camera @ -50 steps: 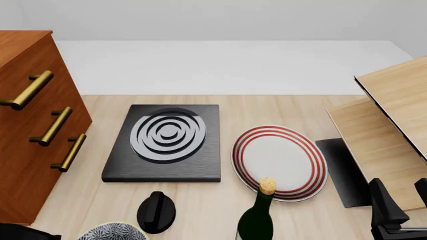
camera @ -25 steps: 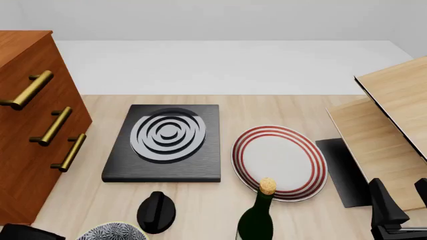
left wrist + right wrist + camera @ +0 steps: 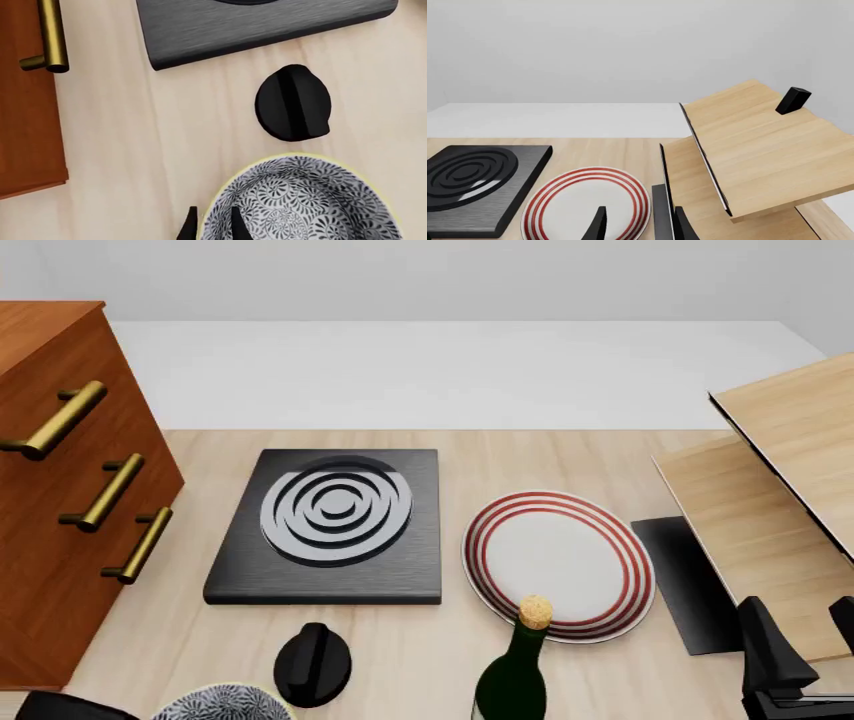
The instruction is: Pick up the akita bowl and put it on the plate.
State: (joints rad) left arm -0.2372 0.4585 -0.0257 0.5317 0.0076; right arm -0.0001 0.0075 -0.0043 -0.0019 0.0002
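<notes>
Since a second ago your left arm's dark bulk has crept further into the front view's lower-left corner, toward the akita bowl (image 3: 224,704); nothing else on the table has shifted. The bowl sits at the near edge of the table, just beside a black knob-shaped object (image 3: 312,664) and near a green bottle (image 3: 514,680) with a cork top. It is well apart from the plate (image 3: 561,562), which lies beyond the bottle, right of the black square slab (image 3: 331,526).

In the left wrist view, the left gripper (image 3: 211,226) straddles the bowl's cream rim, one fingertip outside the wall and one inside, the gap narrow; no squeeze on the rim is evident yet. The right gripper (image 3: 637,226) hangs to the right of the plate, fingers parted and holding nothing.

Status, as judged: the grasp is being set and no lift has begun. You have the closing, lifting, carrying past the bottle and placing all outstanding.
</notes>
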